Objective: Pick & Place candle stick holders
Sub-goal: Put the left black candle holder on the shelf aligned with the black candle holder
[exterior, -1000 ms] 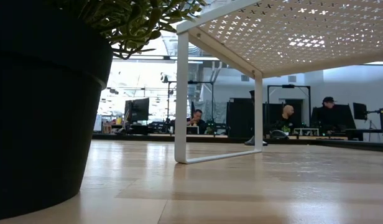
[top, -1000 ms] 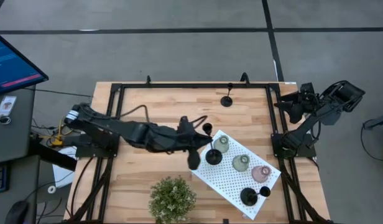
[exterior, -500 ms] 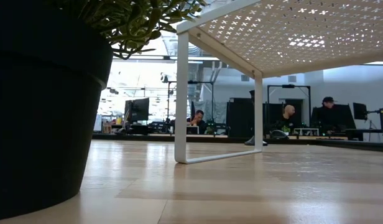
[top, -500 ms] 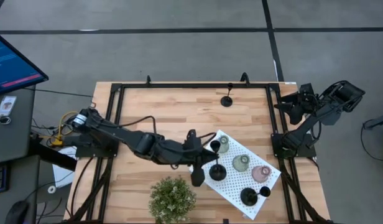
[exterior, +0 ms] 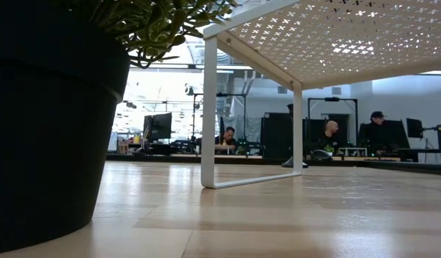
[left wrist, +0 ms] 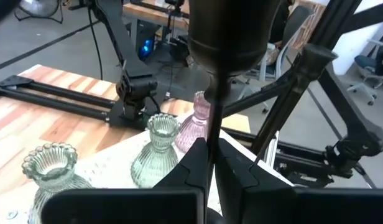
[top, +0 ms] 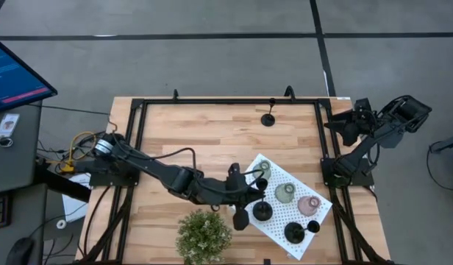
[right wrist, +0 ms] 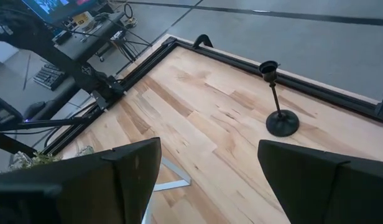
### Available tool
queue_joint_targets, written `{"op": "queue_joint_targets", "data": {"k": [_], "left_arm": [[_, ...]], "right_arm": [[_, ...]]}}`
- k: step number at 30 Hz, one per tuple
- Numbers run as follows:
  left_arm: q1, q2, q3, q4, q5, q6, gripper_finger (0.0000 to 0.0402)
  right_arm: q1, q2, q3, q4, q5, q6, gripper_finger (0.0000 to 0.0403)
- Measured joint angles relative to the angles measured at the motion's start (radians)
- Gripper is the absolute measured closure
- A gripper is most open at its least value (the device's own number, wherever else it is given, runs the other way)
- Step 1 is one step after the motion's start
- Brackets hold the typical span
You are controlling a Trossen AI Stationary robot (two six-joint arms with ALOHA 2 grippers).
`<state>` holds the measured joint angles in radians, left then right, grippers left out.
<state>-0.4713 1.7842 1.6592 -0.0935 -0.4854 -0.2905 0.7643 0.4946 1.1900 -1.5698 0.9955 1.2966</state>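
Between my left gripper's [left wrist: 211, 163] clenched jaws, the black candle stick holder [top: 261, 197] has travelled onto the white perforated board [top: 274, 223]; release looks next.

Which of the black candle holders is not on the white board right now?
The black candle stick holder standing alone on the bare wood near the table's far edge. The other two are over the white perforated board, one held in the left end effector.

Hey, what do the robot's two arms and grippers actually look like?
Both arms are dark, nearly black, jointed links on black frame mounts. The left arm trails thin black cables, with yellow wiring and a pale ring at its base. The right gripper has broad, flat dark fingers; the left gripper has dark angular fingers.
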Motion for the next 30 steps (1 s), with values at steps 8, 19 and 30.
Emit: {"op": "queue_joint_targets", "data": {"k": [8, 19, 30], "left_arm": [[0.001, 0.011, 0.000, 0.029, 0.000, 0.004, 0.0392], [0.001, 0.049, -0.001, 0.071, 0.000, 0.025, 0.0392], [0.001, 0.046, -0.002, 0.082, -0.009, 0.024, 0.0391]], "right_arm": [[0.000, 0.000, 0.000, 0.000, 0.000, 0.013, 0.0143], [0.000, 0.000, 0.000, 0.000, 0.000, 0.013, 0.0143], [0.000, 0.000, 0.000, 0.001, -0.003, 0.014, 0.0143]]}}
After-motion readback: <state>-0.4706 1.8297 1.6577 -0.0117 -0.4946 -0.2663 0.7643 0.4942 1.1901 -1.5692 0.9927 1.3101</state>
